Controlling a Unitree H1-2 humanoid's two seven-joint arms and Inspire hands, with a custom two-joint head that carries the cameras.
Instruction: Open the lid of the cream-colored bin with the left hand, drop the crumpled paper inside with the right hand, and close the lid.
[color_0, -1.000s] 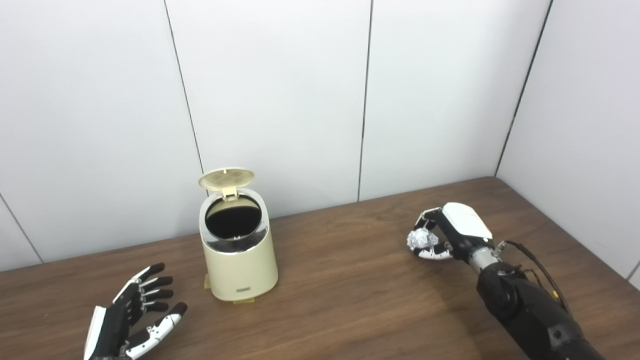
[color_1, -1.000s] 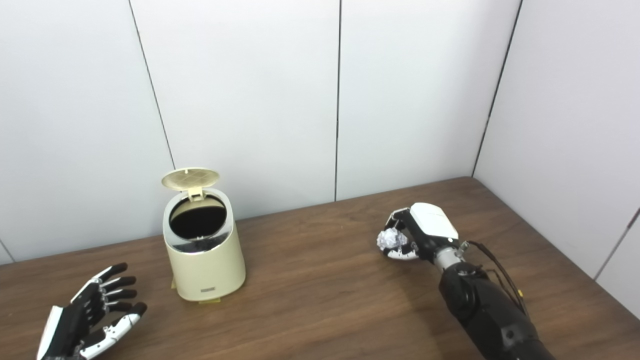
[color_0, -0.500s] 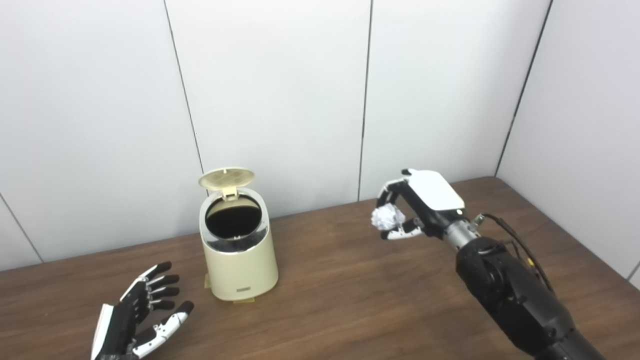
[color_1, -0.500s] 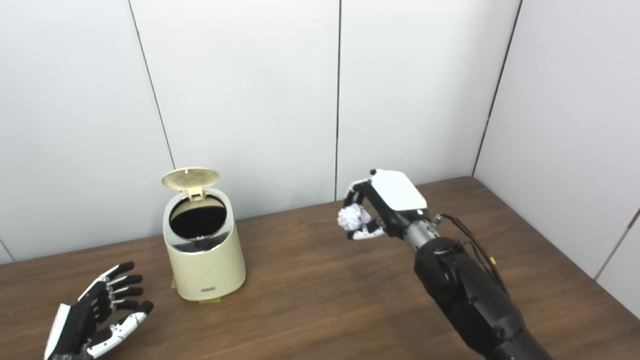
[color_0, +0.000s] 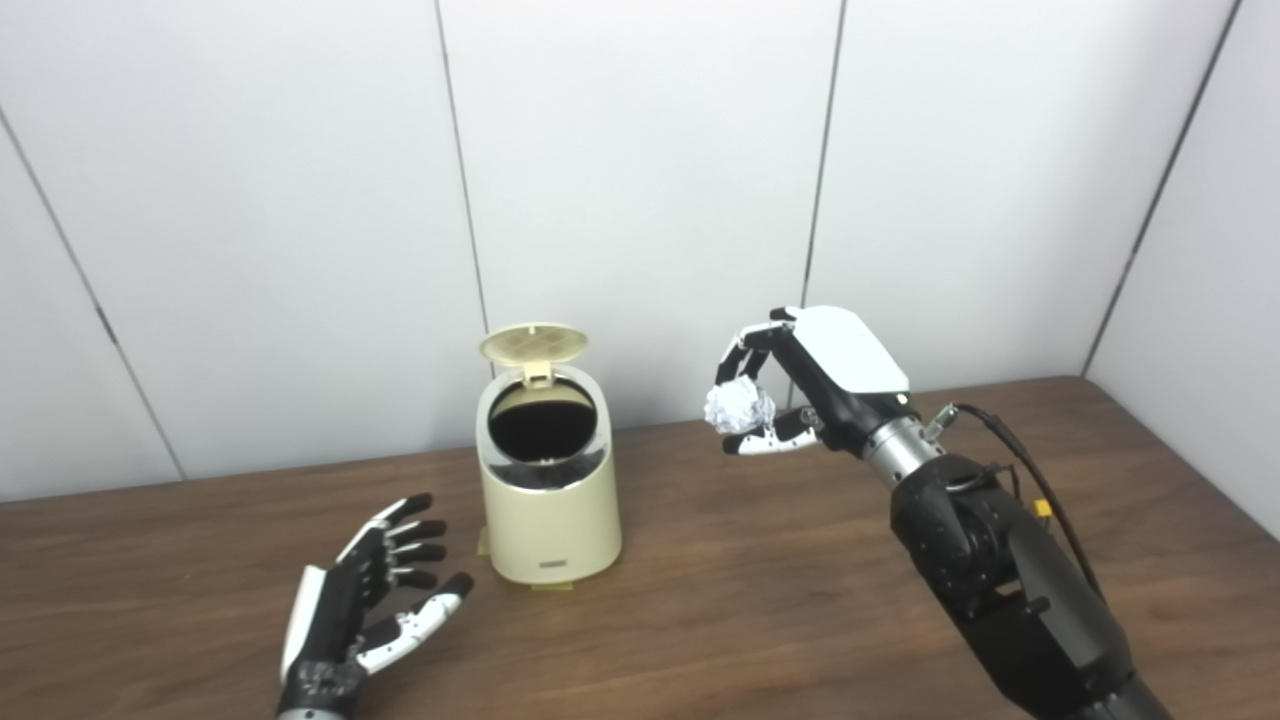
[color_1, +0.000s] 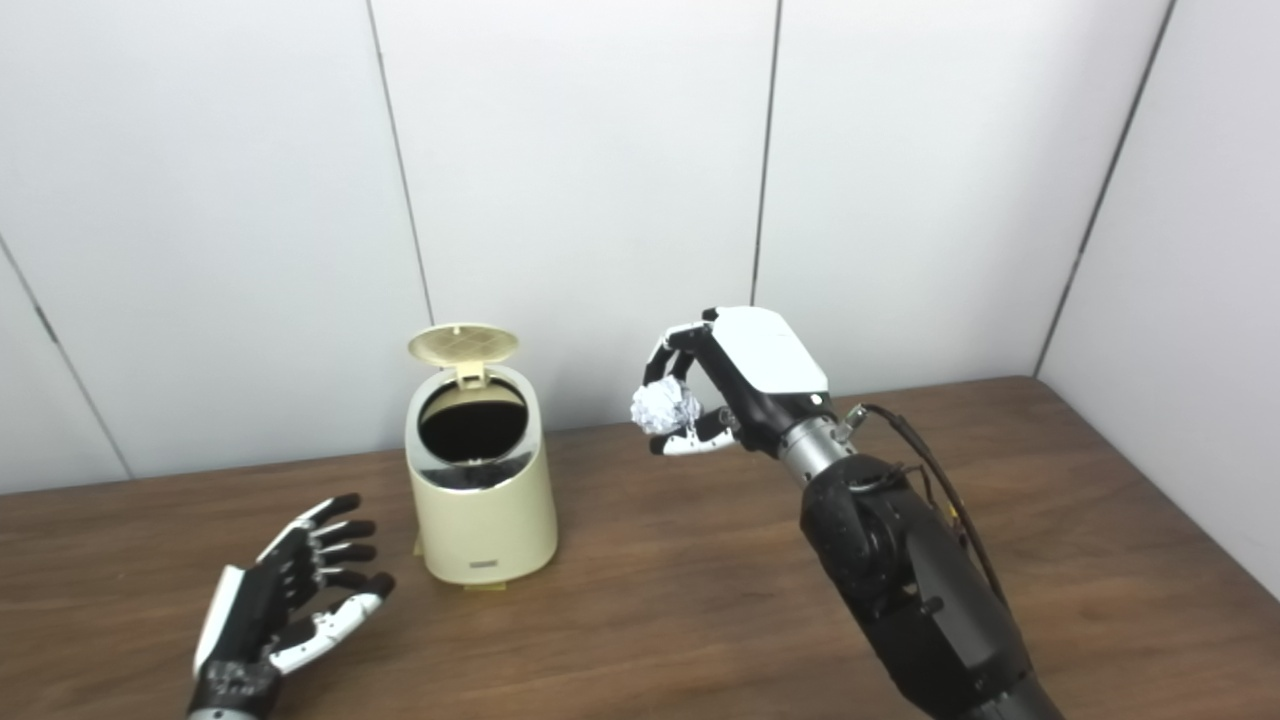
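While the black-and-white right hand is gripping the crumpled ball of white paper between its fingers and thumb, it is hanging in the air above the dark brown wooden worktop, towards the far edge and to the right of the bin. The small cream-coloured round plastic bin is standing upright on the worktop near the far edge, left of the middle, and its round cream lid is standing tipped up at the back hinge, leaving the dark mouth showing. The paper ball is sitting higher than the bin's rim and well apart from it, not over the opening. The black-and-white left hand is resting low near the near edge, towards the near left corner, just to the left of the bin and apart from it, with its fingers loosely curled and holding nothing. White wall panels are standing behind the worktop
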